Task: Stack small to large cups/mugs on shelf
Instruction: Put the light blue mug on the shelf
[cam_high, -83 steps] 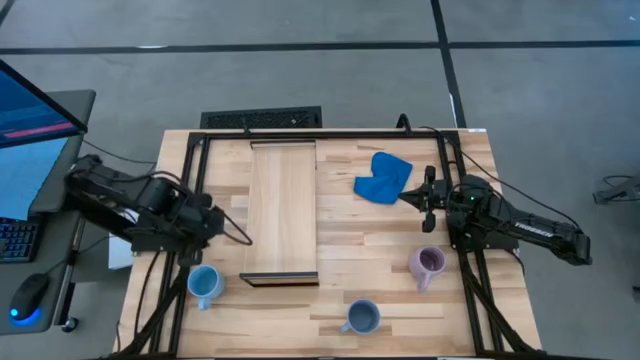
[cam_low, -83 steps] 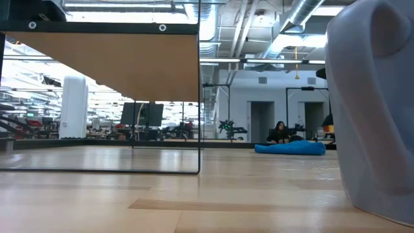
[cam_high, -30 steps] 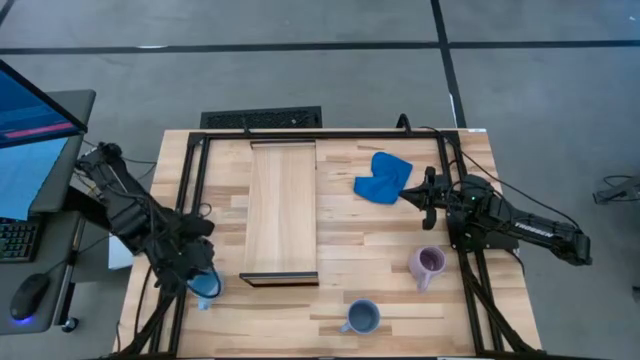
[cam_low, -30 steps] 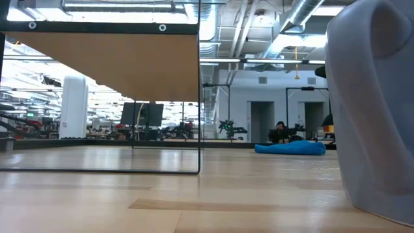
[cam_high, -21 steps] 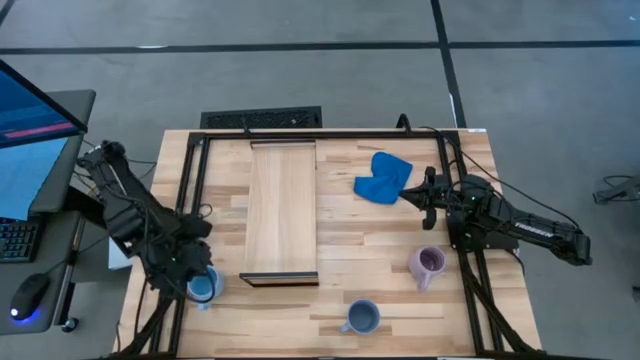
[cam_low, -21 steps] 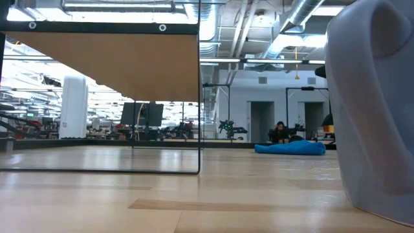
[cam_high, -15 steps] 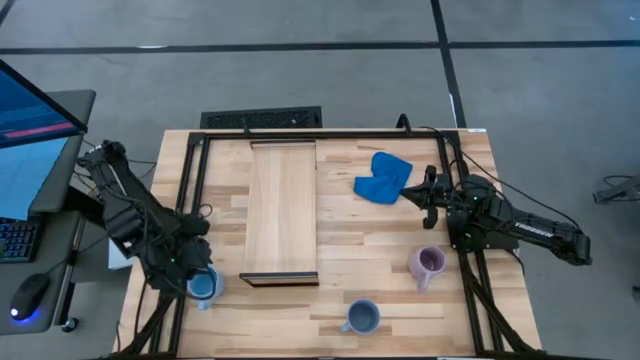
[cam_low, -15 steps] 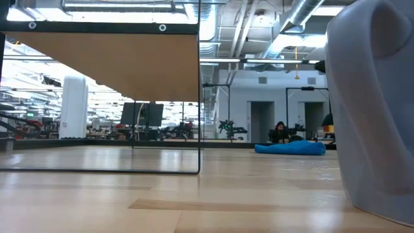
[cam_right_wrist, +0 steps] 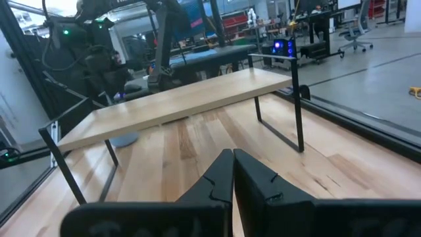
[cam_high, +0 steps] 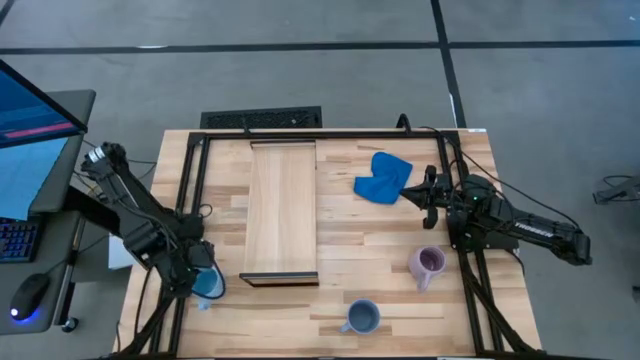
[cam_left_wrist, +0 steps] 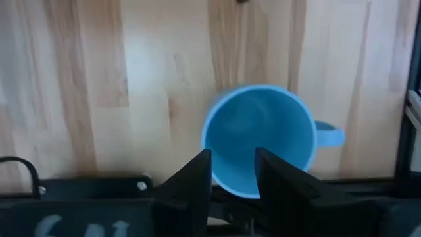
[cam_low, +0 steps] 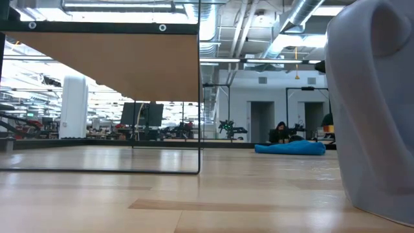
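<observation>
Careful: your left gripper (cam_left_wrist: 233,172) sits spread over the near rim of the sky-blue mug (cam_left_wrist: 260,135), lower left of the high view, still clear above it. Close off-centre and it may tip or skid. The right gripper (cam_right_wrist: 233,172), mid-right, is pressed together.

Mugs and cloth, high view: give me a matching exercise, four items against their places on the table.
Items:
1. light blue mug
2. slate blue mug
3. lilac mug
4. blue cloth

Places:
A. near the table's front edge, right of the shelf's dark end
B. on the table's right side, below the right end effector
C. right of the shelf, towards the back of the table
D. left of the shelf's dark end, under the left end effector

Pairs: 1-D, 2-A, 3-B, 4-C
</observation>
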`<state>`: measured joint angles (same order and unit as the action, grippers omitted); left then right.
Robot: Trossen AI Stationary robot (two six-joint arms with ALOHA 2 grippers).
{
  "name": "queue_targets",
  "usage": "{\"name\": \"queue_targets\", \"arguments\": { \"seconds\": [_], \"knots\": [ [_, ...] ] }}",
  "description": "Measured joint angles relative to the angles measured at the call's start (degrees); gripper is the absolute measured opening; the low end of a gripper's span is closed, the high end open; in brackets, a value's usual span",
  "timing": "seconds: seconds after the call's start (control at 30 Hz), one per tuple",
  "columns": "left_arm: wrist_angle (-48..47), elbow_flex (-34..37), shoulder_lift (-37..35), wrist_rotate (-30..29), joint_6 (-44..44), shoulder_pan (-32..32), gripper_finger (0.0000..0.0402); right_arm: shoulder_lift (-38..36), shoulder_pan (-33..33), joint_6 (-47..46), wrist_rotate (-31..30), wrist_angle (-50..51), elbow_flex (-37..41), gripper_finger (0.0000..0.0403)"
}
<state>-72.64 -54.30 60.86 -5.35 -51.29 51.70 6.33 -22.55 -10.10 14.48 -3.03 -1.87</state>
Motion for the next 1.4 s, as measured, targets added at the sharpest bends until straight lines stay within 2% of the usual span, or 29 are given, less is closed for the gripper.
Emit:
{"name": "queue_targets", "arguments": {
  "seconds": [0.27, 0.47, 0.8, 1.07, 1.4],
  "knots": [
    [0.19, 0.0, 3.94, -1.1, 3.17, -1.42, 0.0107, 0.0, 0.0, -0.01, 0.0, 0.01, 0.0, 0.0033],
    [0.16, 0.0, 8.1, 2.8, 5.15, -2.71, 0.0107, 0.0, 0.0, -0.1, 0.0, 0.02, 0.0, 0.0033],
    [-0.09, 0.0, 13.43, 2.25, 5.73, -3.06, 0.0107, 0.0, 0.01, -0.14, 0.01, 0.02, 0.0, 0.0033],
    [0.16, 1.62, 14.27, 2.6, 4.81, -3.31, 0.0107, 0.0, 0.02, -0.79, 0.01, 0.04, 0.0, 0.0033],
    [0.13, 6.0, 14.25, 6.2, 2.68, -4.86, 0.0107, 0.02, 0.01, -1.96, 0.01, 0.04, 0.02, 0.0033]
  ]
}}
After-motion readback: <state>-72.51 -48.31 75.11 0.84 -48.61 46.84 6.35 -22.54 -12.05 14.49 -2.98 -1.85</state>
